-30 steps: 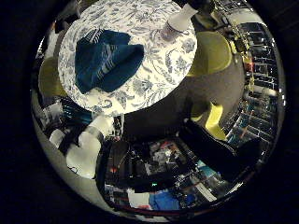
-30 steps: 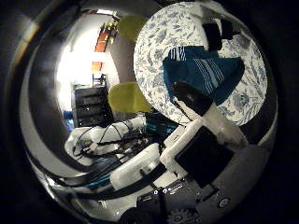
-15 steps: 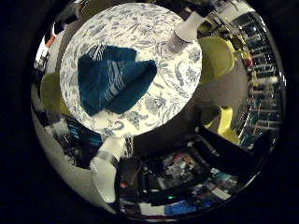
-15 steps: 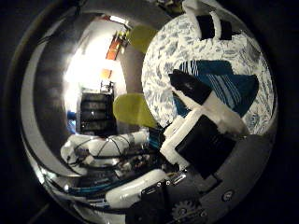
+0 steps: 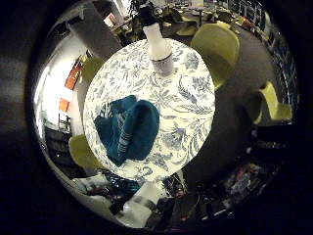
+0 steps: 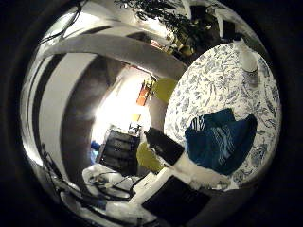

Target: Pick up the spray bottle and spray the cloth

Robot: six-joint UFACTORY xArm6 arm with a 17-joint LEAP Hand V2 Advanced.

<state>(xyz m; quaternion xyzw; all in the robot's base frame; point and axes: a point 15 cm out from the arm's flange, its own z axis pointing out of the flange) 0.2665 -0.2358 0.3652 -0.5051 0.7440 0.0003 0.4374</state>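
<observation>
Spray bottle (image 5: 157,43) stood upright on the round patterned table (image 5: 195,105), near the rim, its long axis vertical and its nozzle end uppermost. Taking the bottle as the landmark, the teal cloth (image 5: 128,129) lay crumpled well apart from it, toward the table's opposite side, and yellow chairs (image 5: 219,46) ringed the table just beyond it. The right hand (image 6: 177,175) hung well above the table with its palm facing down over the cloth side, so the bottle lay off toward the far rim. One finger (image 6: 163,145) reached out fairly straight, clasping nothing; the rest were only partly visible. Reaching the bottle probably meant travelling across and descending.
</observation>
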